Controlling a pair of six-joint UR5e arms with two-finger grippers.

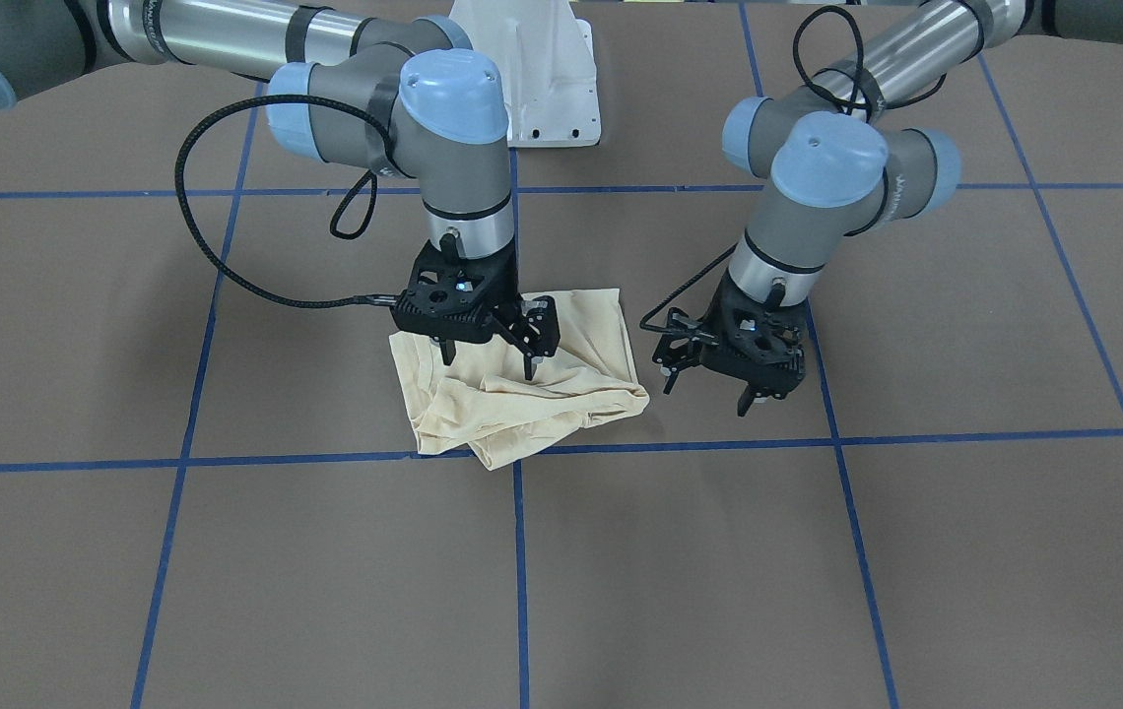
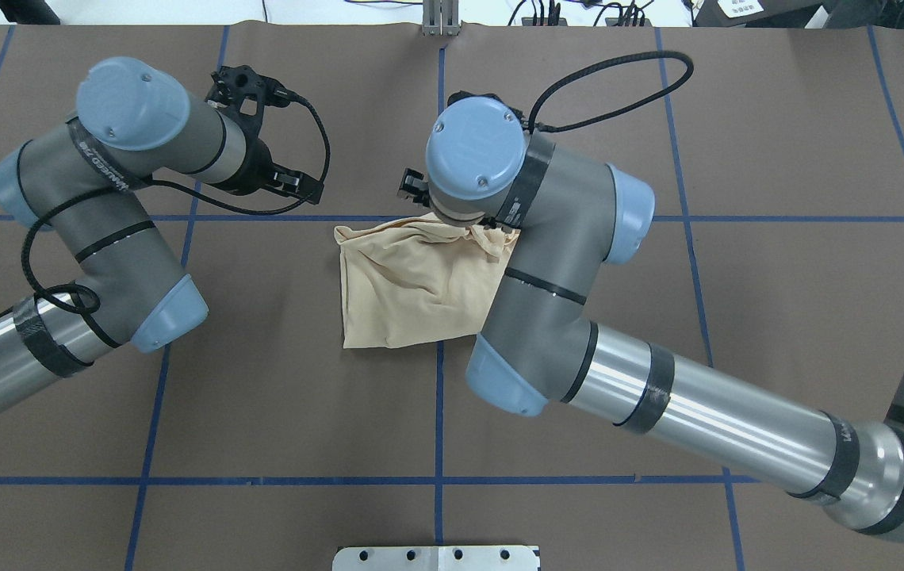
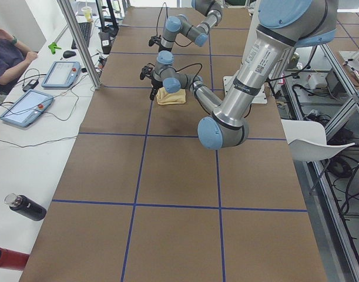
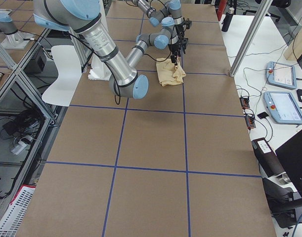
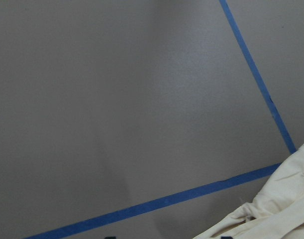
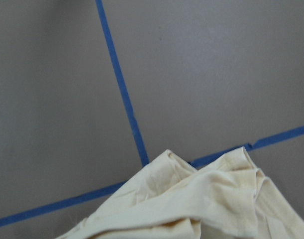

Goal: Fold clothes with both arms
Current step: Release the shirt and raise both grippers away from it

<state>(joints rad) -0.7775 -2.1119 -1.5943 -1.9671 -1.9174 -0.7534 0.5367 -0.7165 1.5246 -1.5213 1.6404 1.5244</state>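
Note:
The clothes are one cream-yellow shirt [image 1: 522, 394], lying as a rumpled, roughly square folded bundle [image 2: 412, 277] at the middle of the brown table, with only plain fabric showing. My right gripper [image 1: 488, 359] stands open, fingers pointing down at the bundle's top, with nothing between them. In the overhead view its own wrist hides it. My left gripper [image 1: 709, 389] hangs open and empty just above the table, beside the shirt's edge and apart from it. A corner of the shirt [image 5: 281, 209] shows in the left wrist view, and its crumpled edge [image 6: 191, 204] in the right wrist view.
Blue tape lines [image 1: 519, 551] cross the brown table in a grid. The white pedestal base [image 1: 542, 79] stands behind the shirt. A side bench holds tablets [image 3: 23, 108] with a person [image 3: 6, 59] seated there. A metal post [image 3: 79, 44] rises at the table's edge.

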